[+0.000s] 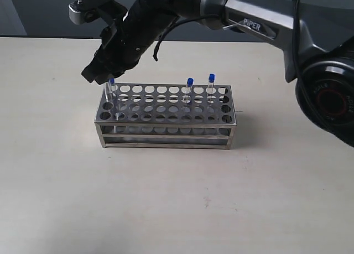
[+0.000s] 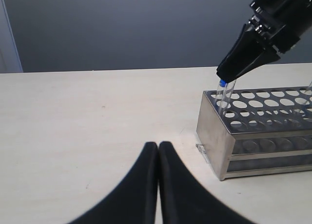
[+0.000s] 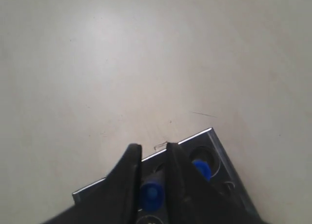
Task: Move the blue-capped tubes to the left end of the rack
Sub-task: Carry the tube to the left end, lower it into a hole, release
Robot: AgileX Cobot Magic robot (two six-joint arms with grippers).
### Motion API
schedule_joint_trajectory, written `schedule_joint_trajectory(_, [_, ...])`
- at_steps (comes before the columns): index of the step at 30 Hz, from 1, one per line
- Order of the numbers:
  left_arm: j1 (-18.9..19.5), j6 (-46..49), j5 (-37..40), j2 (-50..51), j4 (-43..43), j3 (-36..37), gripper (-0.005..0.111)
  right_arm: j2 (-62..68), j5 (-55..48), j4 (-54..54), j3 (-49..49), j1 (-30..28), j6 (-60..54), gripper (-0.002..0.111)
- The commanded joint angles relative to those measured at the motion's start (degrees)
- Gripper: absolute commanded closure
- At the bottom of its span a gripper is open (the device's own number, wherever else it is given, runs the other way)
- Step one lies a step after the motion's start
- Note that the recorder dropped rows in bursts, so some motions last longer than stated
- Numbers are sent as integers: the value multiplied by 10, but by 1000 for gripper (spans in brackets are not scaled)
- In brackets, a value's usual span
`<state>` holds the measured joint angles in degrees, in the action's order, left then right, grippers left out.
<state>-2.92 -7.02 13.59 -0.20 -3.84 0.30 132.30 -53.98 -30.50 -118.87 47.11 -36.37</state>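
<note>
The grey metal rack point(image 1: 166, 133) stands mid-table. My right gripper point(image 1: 102, 74) reaches across to its left end and is shut on the cap of a blue-capped tube point(image 1: 112, 82), which leans in an end hole next to the corner one. In the right wrist view this cap point(image 3: 151, 194) sits between the fingers, and a second blue cap point(image 3: 201, 169) stands in the hole beside it. Two more blue-capped tubes point(image 1: 189, 81) point(image 1: 211, 77) stand toward the rack's right end. My left gripper point(image 2: 158, 145) is shut and holds nothing, well above the table, short of the rack's end wall point(image 2: 214, 136).
The right arm point(image 1: 249, 21) stretches over the back of the table from the right. Bare cream tabletop point(image 1: 166, 198) surrounds the rack. A dark grey wall point(image 2: 122, 29) runs behind the table's far edge.
</note>
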Motion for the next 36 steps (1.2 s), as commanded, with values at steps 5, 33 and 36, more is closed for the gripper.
schedule_joint_trajectory(5, [-6,0,-3,2,-1,-3,106,17,-19,-26,-1,9,1,109])
schedule_joint_trajectory(33, [-6,0,-3,2,-1,-3,106,-78,-121,50,-1,9,70,73])
schedule_joint_trajectory(36, [-6,0,-3,2,-1,-3,106,-94,-136,123,-1,9,102,73])
